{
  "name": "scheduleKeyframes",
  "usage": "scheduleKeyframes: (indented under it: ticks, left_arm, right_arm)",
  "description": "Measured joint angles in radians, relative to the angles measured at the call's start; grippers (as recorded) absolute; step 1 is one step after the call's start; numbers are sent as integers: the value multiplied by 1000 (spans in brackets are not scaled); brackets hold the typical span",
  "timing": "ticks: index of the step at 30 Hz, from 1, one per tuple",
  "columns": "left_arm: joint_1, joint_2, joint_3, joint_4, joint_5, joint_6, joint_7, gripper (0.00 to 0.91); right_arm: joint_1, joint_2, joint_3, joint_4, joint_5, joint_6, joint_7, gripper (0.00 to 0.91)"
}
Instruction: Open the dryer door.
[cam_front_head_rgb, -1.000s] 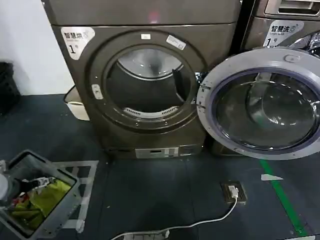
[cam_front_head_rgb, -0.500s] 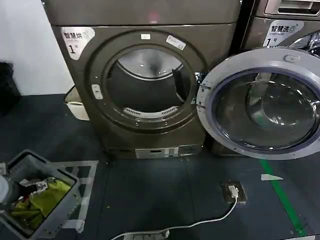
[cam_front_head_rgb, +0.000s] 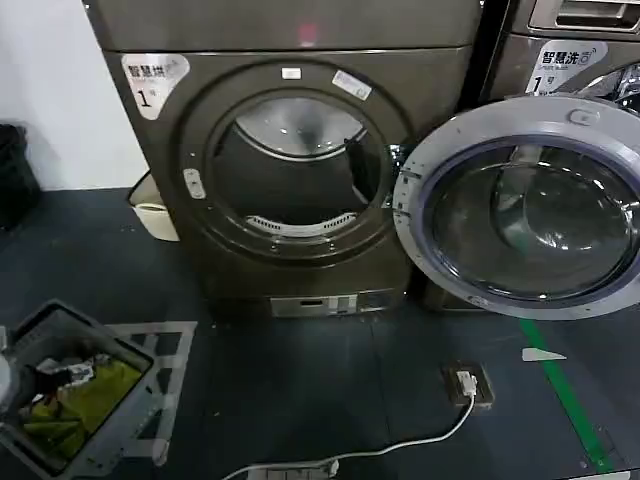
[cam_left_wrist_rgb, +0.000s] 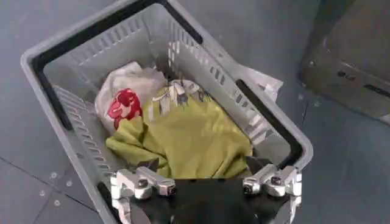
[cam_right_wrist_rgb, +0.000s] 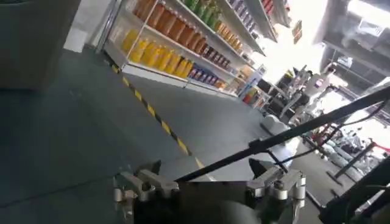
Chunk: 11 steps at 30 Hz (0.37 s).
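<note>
The dark grey dryer (cam_front_head_rgb: 180, 110) faces me with its round drum opening uncovered. The dryer door (cam_front_head_rgb: 525, 205), a pale ring around dark glass, stands swung wide to the right in front of the neighbouring machine. My left gripper (cam_left_wrist_rgb: 207, 173) hovers open over a grey laundry basket (cam_left_wrist_rgb: 268, 115) holding yellow-green cloth (cam_left_wrist_rgb: 195, 137), far from the door; in the head view that arm sits at the lower left edge (cam_front_head_rgb: 8, 378). My right gripper (cam_right_wrist_rgb: 207, 170) is open with nothing between its fingers, pointing out across a shop floor.
The basket (cam_front_head_rgb: 135, 395) sits on the floor at the lower left. A white cable (cam_front_head_rgb: 400, 447) runs to a floor socket (cam_front_head_rgb: 467, 383). Green tape (cam_front_head_rgb: 565, 395) marks the floor at the right. A white tub (cam_front_head_rgb: 150, 212) stands beside the dryer. Stocked shelves (cam_right_wrist_rgb: 183, 36) stand far off.
My left arm has drawn back a little to the left over the basket. The dryer door has not moved.
</note>
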Motion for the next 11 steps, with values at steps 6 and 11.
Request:
scheduleKeyframes:
  ticks: [6, 11]
  left_arm:
    - [2, 0, -2, 4, -1, 0, 0, 907]
    - [6, -2, 0, 5, -1, 0, 0, 907]
  right_arm:
    - [1, 1, 0, -1, -1, 1, -1, 907]
    - [2, 1, 0, 0, -2, 0, -2, 907]
